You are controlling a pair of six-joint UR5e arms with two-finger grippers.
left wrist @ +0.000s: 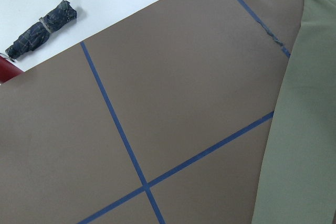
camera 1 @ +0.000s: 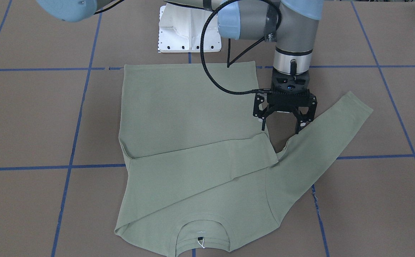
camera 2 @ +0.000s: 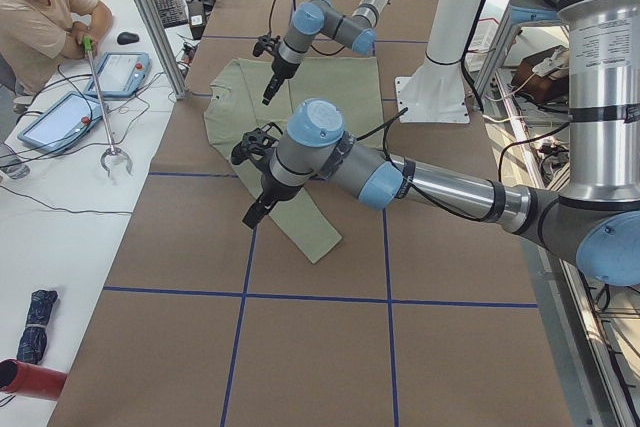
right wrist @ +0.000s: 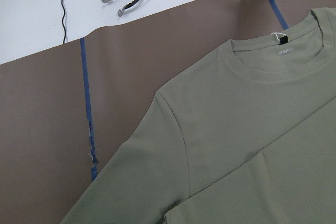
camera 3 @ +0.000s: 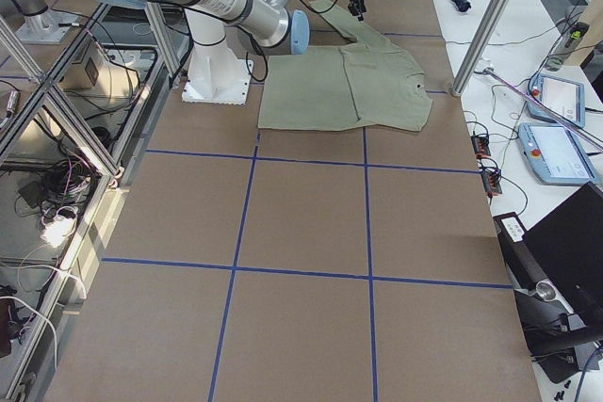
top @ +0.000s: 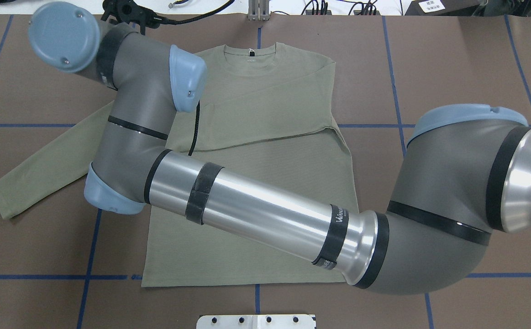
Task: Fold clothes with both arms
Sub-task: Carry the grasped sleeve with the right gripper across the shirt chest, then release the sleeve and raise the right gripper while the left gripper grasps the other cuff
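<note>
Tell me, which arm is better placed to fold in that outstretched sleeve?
Probably the left. The right gripper, open, hangs beside the sleeve at the shirt's armpit; the left gripper hovers nearer the cuff, its camera showing mostly table.

An arm hides part of the shirt.

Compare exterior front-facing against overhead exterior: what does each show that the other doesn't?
Front-facing only: the right gripper, jaws open, hanging over the notch between the shirt body and its spread sleeve. Overhead only: the right arm whole from elbow to wrist, reaching across from the right; its wrist hides the gripper. Both: the shirt flat on the table, its other sleeve folded across the body.
</note>
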